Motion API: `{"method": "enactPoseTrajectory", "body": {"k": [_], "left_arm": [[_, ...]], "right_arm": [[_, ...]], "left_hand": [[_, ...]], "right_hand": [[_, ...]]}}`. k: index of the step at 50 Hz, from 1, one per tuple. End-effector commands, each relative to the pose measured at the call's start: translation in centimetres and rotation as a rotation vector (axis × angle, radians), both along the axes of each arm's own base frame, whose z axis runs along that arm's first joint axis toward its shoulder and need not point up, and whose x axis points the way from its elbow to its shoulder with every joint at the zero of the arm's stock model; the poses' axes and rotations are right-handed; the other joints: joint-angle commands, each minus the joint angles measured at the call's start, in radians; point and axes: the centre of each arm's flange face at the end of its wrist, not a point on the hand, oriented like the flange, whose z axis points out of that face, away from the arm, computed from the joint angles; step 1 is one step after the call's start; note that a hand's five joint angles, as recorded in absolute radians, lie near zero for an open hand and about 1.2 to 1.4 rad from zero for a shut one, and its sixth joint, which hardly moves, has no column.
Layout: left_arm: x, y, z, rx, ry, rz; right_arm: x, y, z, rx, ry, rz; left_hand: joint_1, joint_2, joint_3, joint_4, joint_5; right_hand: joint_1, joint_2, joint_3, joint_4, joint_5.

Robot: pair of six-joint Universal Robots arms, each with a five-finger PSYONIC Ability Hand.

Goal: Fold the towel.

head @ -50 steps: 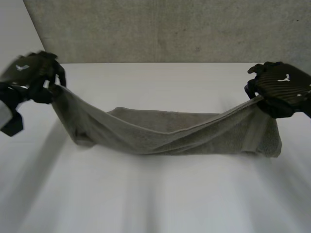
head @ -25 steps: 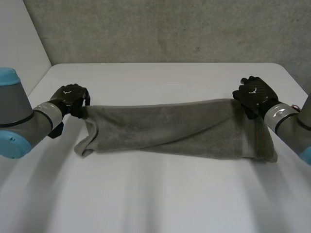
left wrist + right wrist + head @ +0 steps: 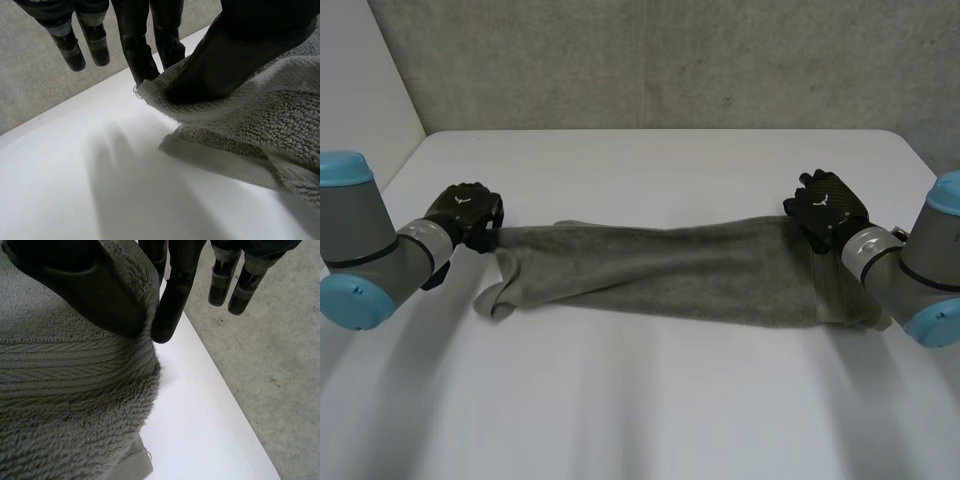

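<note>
Head camera high behind, down onto table [image 3: 650, 400]; wrist cameras close at each end of shared towel [image 3: 670, 270].

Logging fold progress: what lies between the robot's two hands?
Only the towel, stretched along the table from the left hand to the right hand, each pinching a corner; head view.
</note>
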Motion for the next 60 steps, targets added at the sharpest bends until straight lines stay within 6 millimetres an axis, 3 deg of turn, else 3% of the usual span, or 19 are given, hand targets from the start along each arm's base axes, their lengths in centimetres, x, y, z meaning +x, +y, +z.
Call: {"method": "enactPoseTrajectory", "body": {"k": [1, 9, 10, 11, 12, 13, 15, 16, 17, 18, 20, 27, 33, 38, 40, 42, 49, 57, 60], "left_arm": [[0.0, -0.9, -0.3, -0.055, 0.007, 0.007], [-0.1, -1.7, -0.1, -0.141, 0.015, 0.014], [-0.1, -1.7, -0.1, -0.142, 0.015, 0.014], [-0.1, -1.8, 0.0, -0.154, 0.017, 0.014], [-0.1, -1.9, 0.2, -0.164, 0.019, 0.016], [-0.1, -1.9, 0.2, -0.164, 0.019, 0.016], [-0.1, -2.0, 0.4, -0.172, 0.022, 0.016], [-0.1, -1.9, 0.6, -0.175, 0.023, 0.016], [-0.1, -1.9, 0.8, -0.178, 0.023, 0.016], [-0.1, -1.9, 0.8, -0.178, 0.023, 0.016], [0.0, -1.8, 1.1, -0.180, 0.022, 0.019], [0.0, -0.6, 2.4, -0.188, 0.029, 0.009], [0.1, 0.8, 3.7, -0.189, 0.036, 0.011], [0.4, 2.9, 5.6, -0.194, 0.043, 0.011], [0.5, 3.9, 6.0, -0.184, 0.045, 0.008], [0.3, 5.8, 6.6, -0.156, 0.054, -0.002], [-0.3, 8.4, 7.7, -0.151, 0.075, -0.027], [0.3, 7.1, 7.7, -0.162, 0.076, -0.002], [0.3, 5.8, 6.4, -0.127, 0.071, 0.007]], "right_arm": [[0.6, -0.3, -0.7, -0.019, -0.003, 0.012], [1.2, -1.0, -1.3, -0.034, -0.002, 0.016], [1.2, -1.2, -1.1, -0.042, -0.002, 0.013], [1.2, -1.2, -1.1, -0.042, -0.002, 0.013], [1.2, -1.3, -1.0, -0.048, -0.003, 0.008], [1.2, -1.3, -1.0, -0.048, -0.003, 0.008], [1.1, -1.6, -0.2, -0.071, -0.004, -0.009], [1.1, -1.6, -0.2, -0.071, -0.004, -0.009], [0.9, -1.9, 0.9, -0.096, -0.010, -0.030], [0.8, -2.1, 1.8, -0.118, -0.014, -0.049], [0.8, -2.1, 2.5, -0.135, -0.016, -0.062], [0.5, -1.4, 4.3, -0.156, -0.029, -0.072], [-0.3, 0.3, 7.1, -0.141, -0.125, -0.096], [-1.4, 2.6, 9.1, -0.114, -0.185, -0.119], [-2.6, 4.5, 9.7, -0.095, -0.183, -0.146], [-3.1, 5.3, 9.7, -0.077, -0.181, -0.158], [-4.5, 8.0, 7.8, 0.061, -0.156, -0.201], [-4.5, 9.7, 4.6, 0.199, -0.122, -0.173], [-4.5, 9.7, 3.5, 0.231, -0.105, -0.140]], "left_hand": [[0.082, 0.060, -0.045, -0.056, 0.059], [0.082, 0.060, -0.045, -0.056, 0.059], [0.082, 0.060, -0.045, -0.056, 0.059], [0.082, 0.060, -0.045, -0.056, 0.059], [0.082, 0.060, -0.045, -0.056, 0.059], [0.082, 0.060, -0.045, -0.056, 0.059], [0.082, 0.060, -0.045, -0.056, 0.059], [0.027, 0.005, -0.045, -0.056, 0.004], [-0.261, -0.283, -0.045, -0.056, -0.284], [-0.264, -0.286, -0.045, -0.056, -0.287], [-1.096, -1.119, -0.045, -0.056, -1.119], [-1.136, -1.158, -0.045, -0.056, -1.159], [-1.136, -1.158, -0.045, -0.056, -1.159], [-1.136, -1.158, -0.045, -0.056, -1.159], [-1.136, -1.158, -0.045, -0.056, -1.159], [-1.133, -1.155, -0.045, -0.056, -1.156], [-1.136, -1.158, -0.045, -0.056, -1.159], [-1.107, -1.129, -0.045, -0.056, -1.130], [-1.103, -1.126, -0.045, -0.056, -1.127]], "right_hand": [[0.072, 0.067, -0.033, -0.053, 0.056], [0.072, 0.067, -0.033, -0.053, 0.056], [-0.139, -0.145, -0.033, -0.053, -0.155], [-0.141, -0.147, -0.033, -0.053, -0.158], [-0.499, -0.504, -0.033, -0.053, -0.515], [-0.502, -0.508, -0.033, -0.053, -0.519], [-1.131, -1.137, -0.033, -0.053, -1.147], [-1.134, -1.139, -0.033, -0.053, -1.150], [-1.150, -1.155, -0.033, -0.053, -1.166], [-1.150, -1.155, -0.033, -0.053, -1.166], [-1.150, -1.155, -0.033, -0.053, -1.166], [-1.150, -1.155, -0.033, -0.053, -1.166], [-1.150, -1.155, -0.033, -0.053, -1.166], [-1.150, -1.155, -0.033, -0.053, -1.166], [-1.150, -1.155, -0.033, -0.053, -1.166], [-1.150, -1.155, -0.033, -0.053, -1.166], [-1.150, -1.155, -0.033, -0.053, -1.166], [-1.150, -1.155, -0.033, -0.053, -1.166], [-1.139, -1.145, -0.033, -0.053, -1.156]]}}
